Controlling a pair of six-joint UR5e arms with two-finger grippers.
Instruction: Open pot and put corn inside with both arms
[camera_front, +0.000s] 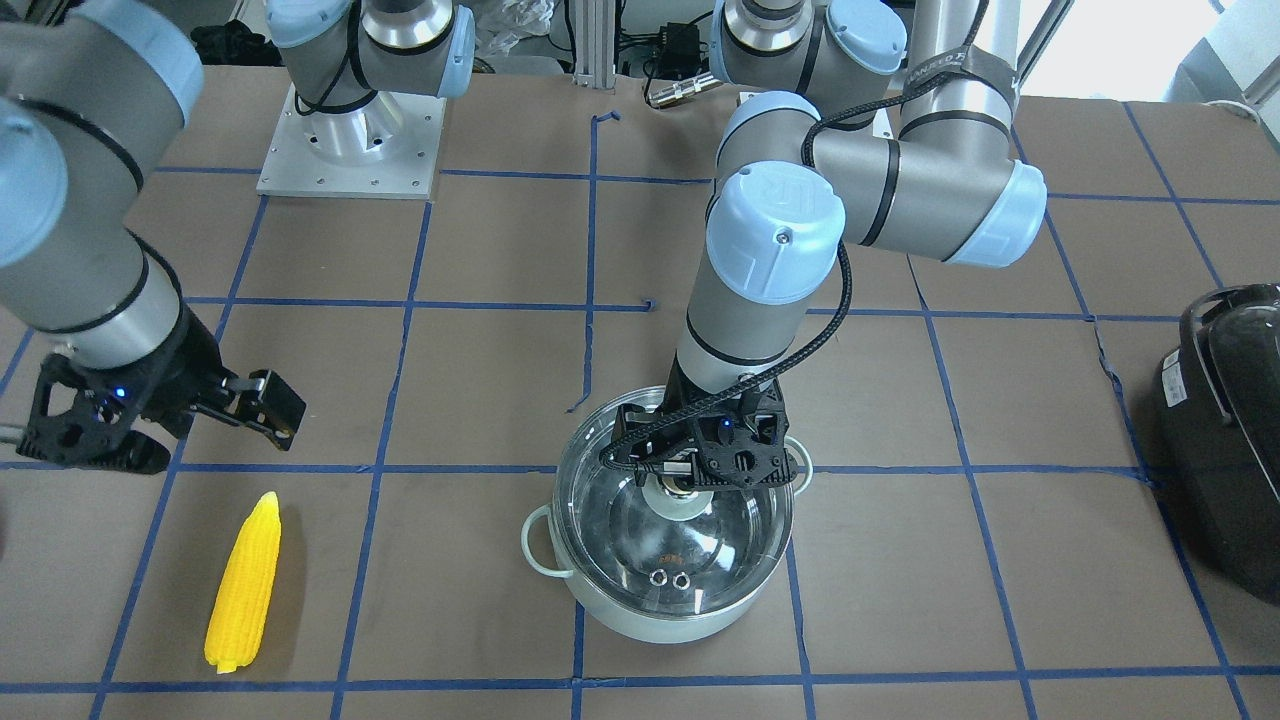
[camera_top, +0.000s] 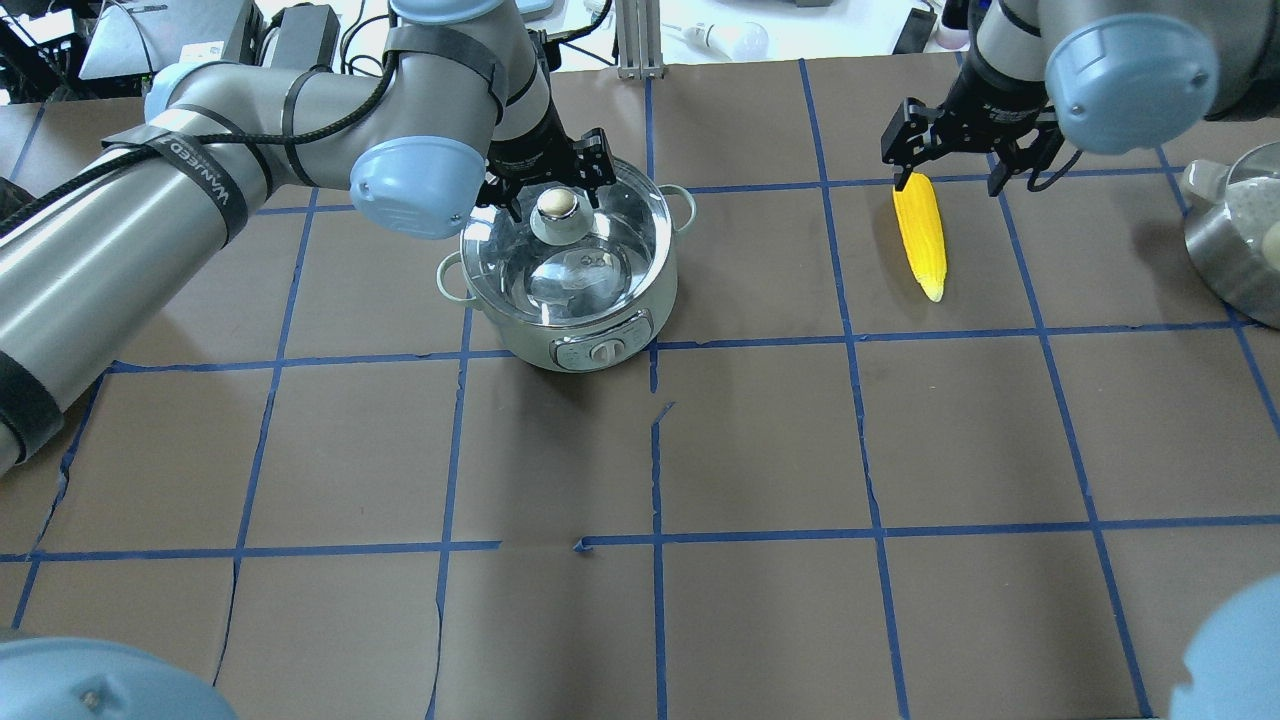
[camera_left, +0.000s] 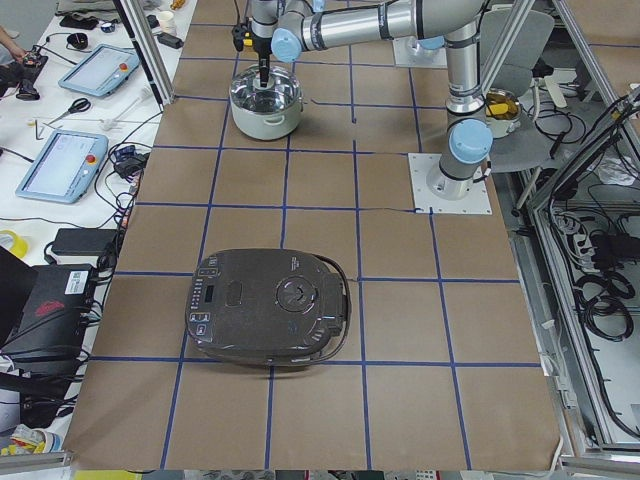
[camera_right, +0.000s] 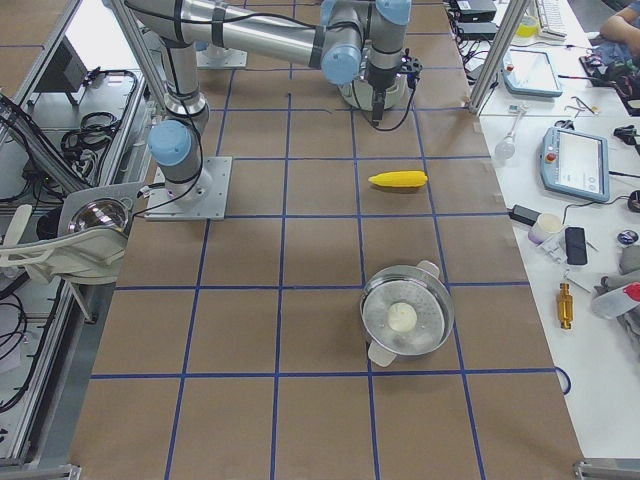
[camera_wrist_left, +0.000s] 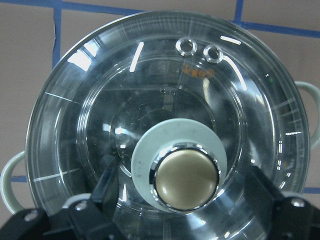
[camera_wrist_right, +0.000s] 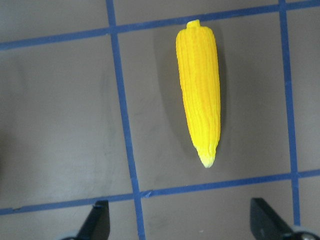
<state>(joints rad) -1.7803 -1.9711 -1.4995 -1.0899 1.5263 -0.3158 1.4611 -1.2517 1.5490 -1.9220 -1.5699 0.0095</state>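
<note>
On the brown, blue-taped worktop (camera_top: 760, 440) the left arm (camera_top: 150, 230) reaches over the pot (camera_top: 540, 345) and the right arm (camera_top: 1130, 60) hangs over the corn (camera_top: 921, 235). The mint-green pot stands with its clear glass lid (camera_wrist_left: 100, 100) on, and the yellow corn lies flat well apart from it on the robot's right, tapered tip toward the robot, with the right claw (camera_top: 950, 180) spread wide in the air above it. The left claw (camera_top: 554, 195) is open too, straddling the lid's brass-topped knob (camera_wrist_left: 186, 179) without gripping it.
</note>
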